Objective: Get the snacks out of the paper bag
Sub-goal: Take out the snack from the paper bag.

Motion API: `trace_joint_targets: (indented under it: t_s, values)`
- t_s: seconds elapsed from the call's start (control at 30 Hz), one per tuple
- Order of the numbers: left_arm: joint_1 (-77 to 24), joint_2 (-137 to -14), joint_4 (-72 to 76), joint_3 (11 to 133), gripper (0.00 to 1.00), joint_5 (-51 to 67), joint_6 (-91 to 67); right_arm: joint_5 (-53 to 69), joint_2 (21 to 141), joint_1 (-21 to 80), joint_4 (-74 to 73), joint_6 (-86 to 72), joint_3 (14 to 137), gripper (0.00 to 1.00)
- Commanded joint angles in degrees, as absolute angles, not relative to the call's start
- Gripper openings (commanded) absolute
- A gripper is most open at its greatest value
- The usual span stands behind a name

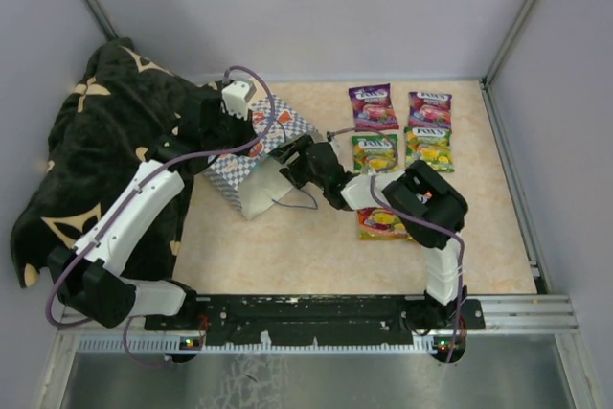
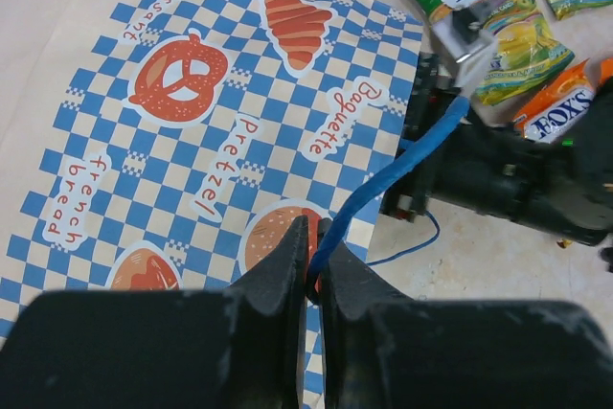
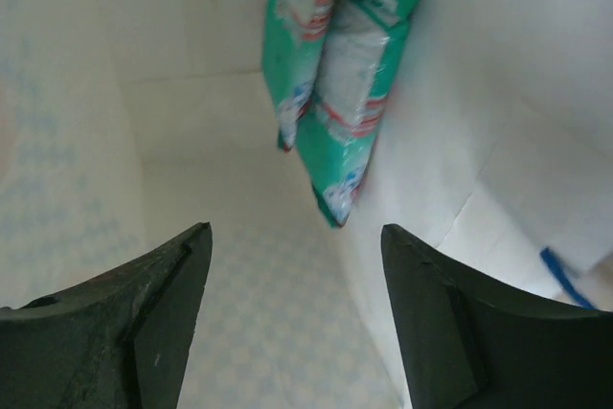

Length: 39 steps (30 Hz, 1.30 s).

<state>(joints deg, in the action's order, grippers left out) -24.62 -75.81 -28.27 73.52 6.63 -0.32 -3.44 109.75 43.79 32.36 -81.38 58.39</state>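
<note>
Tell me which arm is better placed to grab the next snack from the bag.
Right. The right gripper is inside the bag with its jaws open, facing the teal packets there. The left gripper is shut on the bag's blue handle, so it is busy holding the bag.

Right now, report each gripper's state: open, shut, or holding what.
Left gripper: shut on the blue cord handle of the paper bag.
Right gripper: open inside the bag, holding nothing; teal snack packets just ahead.

Paper bag (image 3: 182, 35) interior has snacks ahead; teal packets (image 3: 345, 74) hug right wall.
</note>
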Motion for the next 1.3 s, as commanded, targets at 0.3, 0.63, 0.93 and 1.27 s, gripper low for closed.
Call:
trace_joint_targets:
  t_s: [0.3,0.63,0.93,1.27]
  values:
    - [-24.25,-74.07,-26.74,75.05,0.12,10.88,-1.06,-9.60,127.70,47.27,32.57,-95.63,75.36,0.80]
    - [-24.18,-73.86,-26.41,74.96,0.12,12.04,-1.14,-11.87,132.53,48.76,27.73,-96.50,80.87,0.59]
    - [-24.16,-74.20,-26.28,74.80,0.12,12.34,-1.14,-11.33,139.91,48.80,26.07,-95.52,90.39,0.29]
    - [-24.12,-74.75,-26.41,74.76,0.12,10.91,-0.80,1.07,125.30,49.00,34.04,-93.15,73.89,0.00]
